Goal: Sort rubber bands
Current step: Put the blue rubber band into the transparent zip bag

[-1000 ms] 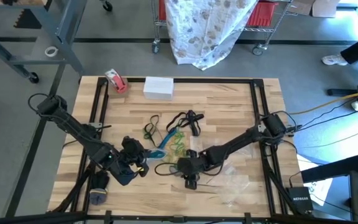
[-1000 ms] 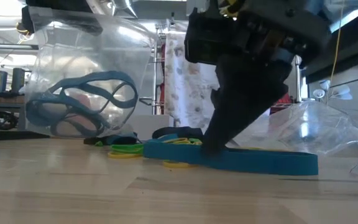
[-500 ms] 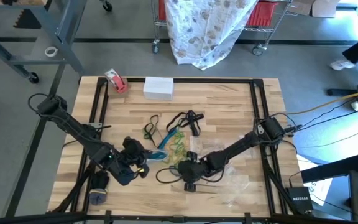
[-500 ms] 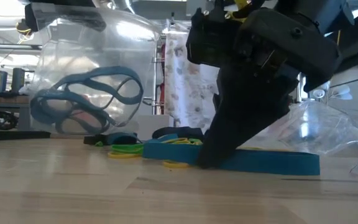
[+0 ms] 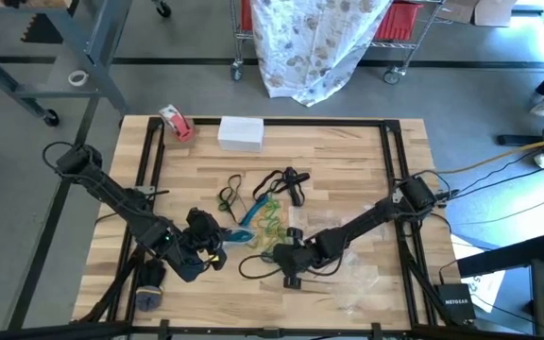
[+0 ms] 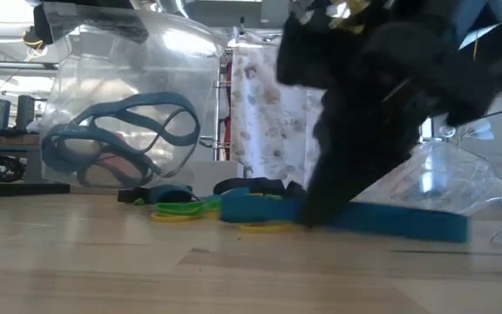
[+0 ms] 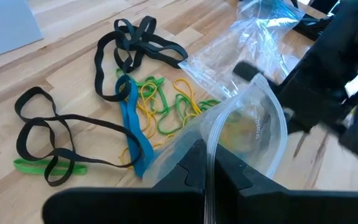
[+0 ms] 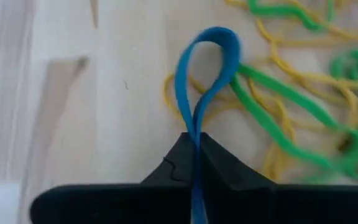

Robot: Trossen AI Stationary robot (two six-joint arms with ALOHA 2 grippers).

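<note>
The left gripper [image 7: 205,165] is sitting at the near left of the wooden table [image 5: 348,161], its fingers pinched tight on the rim of a clear plastic bag [image 7: 241,134]. In the low view that bag [image 6: 120,105] is hanging lifted off the tabletop, and several blue rubber bands [image 6: 116,139] are lying looped inside it; their exact number cannot be told, and something yellowish is showing through the bag wall in the left wrist view.

Just ahead of the left gripper the loose rubber bands [image 5: 263,203] are lying in a spread. About three black bands [image 7: 135,53] are tangling together there: one knotted cluster farther out and two long loops [image 7: 48,134] trailing to one side. One green band [image 7: 42,167] is lying under those loops, and a few more green bands [image 7: 166,106] are mixing with several thin yellow bands [image 7: 185,93], too tangled to count. One flat blue band [image 7: 132,127] is running through the middle of the pile.

The right gripper [image 8: 194,152] is reaching down to the table just beyond that pile, beside the left gripper, with its fingers closed together on a single blue rubber band [image 8: 204,68]. The band is looping out from between the fingertips, its far end lying over yellow and green bands.

Past the right gripper, two or so more clear plastic bags [image 5: 357,279] are lying crumpled flat on the table.
</note>
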